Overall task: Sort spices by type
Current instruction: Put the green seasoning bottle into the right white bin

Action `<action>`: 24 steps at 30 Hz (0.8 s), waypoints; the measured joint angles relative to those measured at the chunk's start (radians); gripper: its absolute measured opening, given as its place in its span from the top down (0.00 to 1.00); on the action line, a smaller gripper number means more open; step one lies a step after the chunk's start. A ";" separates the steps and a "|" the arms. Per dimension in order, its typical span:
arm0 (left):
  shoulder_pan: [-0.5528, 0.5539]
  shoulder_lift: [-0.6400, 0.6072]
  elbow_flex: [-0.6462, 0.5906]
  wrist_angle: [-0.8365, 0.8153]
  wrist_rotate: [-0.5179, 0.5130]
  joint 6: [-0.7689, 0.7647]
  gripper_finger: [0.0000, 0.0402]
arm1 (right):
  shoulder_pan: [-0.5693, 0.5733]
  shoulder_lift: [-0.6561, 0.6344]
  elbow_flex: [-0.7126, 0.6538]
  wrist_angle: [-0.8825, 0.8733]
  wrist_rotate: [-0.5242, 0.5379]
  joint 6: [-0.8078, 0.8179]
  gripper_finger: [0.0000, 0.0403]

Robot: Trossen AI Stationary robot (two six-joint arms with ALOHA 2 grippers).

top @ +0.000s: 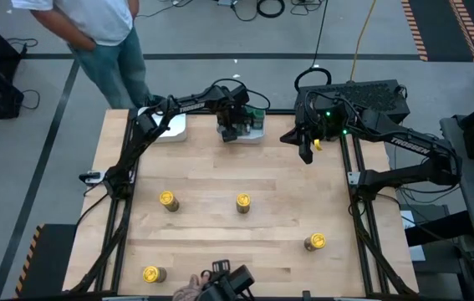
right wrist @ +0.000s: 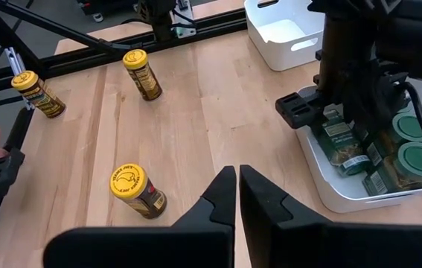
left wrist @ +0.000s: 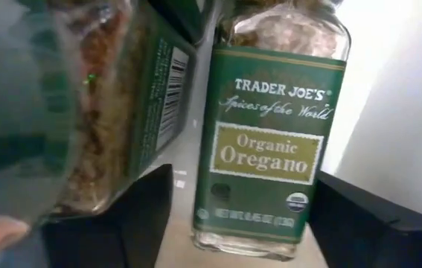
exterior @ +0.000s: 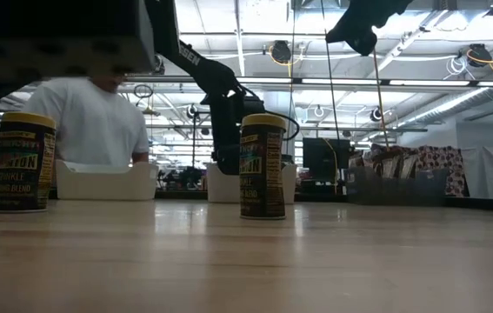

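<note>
One camera looks straight down on the counter (top: 245,180); another sits at counter level, facing the room. The wrist cameras look down at the work area, the left one very close to an oregano jar (left wrist: 270,126), and the right one shares the white tray (right wrist: 344,186) with the overhead view.

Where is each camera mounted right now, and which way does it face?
High: overhead, straight down; both arms, four yellow-lid jars.
Low: table height, level; left arm behind a jar.
Left wrist: left end effector open around the oregano jar.
Right wrist: shut right end effector, facing the left arm and tray.
High and right wrist share the tray.
</note>
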 joint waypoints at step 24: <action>0.005 -0.014 0.131 -0.119 -0.032 0.053 0.49 | 0.000 0.000 0.000 0.000 0.000 -0.002 1.00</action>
